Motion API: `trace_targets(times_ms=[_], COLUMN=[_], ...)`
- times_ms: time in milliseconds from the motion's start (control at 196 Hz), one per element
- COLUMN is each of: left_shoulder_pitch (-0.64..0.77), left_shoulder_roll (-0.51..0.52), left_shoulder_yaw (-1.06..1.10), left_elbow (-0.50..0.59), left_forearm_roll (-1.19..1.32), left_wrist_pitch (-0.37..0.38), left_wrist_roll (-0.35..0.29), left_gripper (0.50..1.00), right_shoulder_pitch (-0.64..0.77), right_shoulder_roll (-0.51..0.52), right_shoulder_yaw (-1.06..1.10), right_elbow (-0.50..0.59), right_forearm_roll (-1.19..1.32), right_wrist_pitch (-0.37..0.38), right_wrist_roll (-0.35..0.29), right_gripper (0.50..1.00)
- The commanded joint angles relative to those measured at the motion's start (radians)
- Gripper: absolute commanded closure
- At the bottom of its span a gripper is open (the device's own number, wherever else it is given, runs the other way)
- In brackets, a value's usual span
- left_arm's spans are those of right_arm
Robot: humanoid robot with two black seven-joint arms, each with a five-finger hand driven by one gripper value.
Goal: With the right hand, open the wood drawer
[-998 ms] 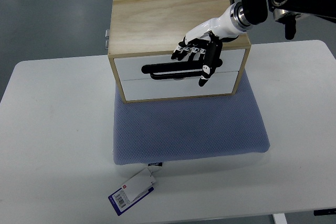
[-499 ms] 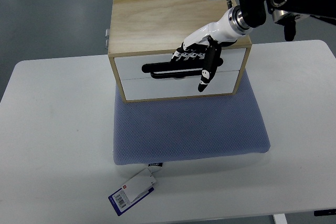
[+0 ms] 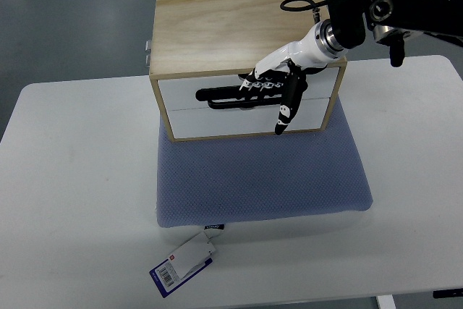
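Observation:
A light wood box (image 3: 231,27) with two white drawer fronts stands on a blue-grey cushion (image 3: 260,175). Only the upper front carries a handle, a black one with two bars, one (image 3: 221,92) just above the other. My right hand (image 3: 270,99), white with black fingers, reaches in from the upper right. Its fingers (image 3: 259,86) are curled over the right end of the handle, and the thumb (image 3: 283,117) points down across the lower front. Both drawers sit flush with the box. The left arm does not show.
The cushion lies on a white table (image 3: 72,179). A blue-and-white tag (image 3: 182,263) hangs from the cushion's front edge. A small metal fitting (image 3: 147,52) sticks out of the box's left side. A black cable loop (image 3: 296,3) rises at my wrist.
My right hand has shifted slightly down and sideways at the drawer front, and its fingers are still at the handle. The drawers have not moved.

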Motion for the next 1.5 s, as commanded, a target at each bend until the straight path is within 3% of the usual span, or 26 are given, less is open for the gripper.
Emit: trace_targets(times_ms=[0,499,1493], left_shoulder_pitch=[0.000,0.000,0.000], left_shoulder_roll=[0.000,0.000,0.000], left_shoulder_yaw=[0.000,0.000,0.000], left_elbow=[0.000,0.000,0.003], left_forearm_roll=[0.000,0.000,-0.002], left_wrist_pitch=[0.000,0.000,0.000], left_wrist_roll=[0.000,0.000,0.000], left_gripper=[0.500,0.500,0.500], right_shoulder_pitch=[-0.011,-0.005,0.027], right_shoulder_roll=[0.003,0.005,0.000], right_shoulder_yaw=[0.000,0.000,-0.020], right_elbow=[-0.003,0.008,0.094], right_forearm_roll=[-0.001,0.011,0.098], right_wrist_pitch=[-0.003,0.037,0.037], right_wrist_roll=[0.000,-0.002,-0.006], right_gripper=[0.556,0.556,0.556])
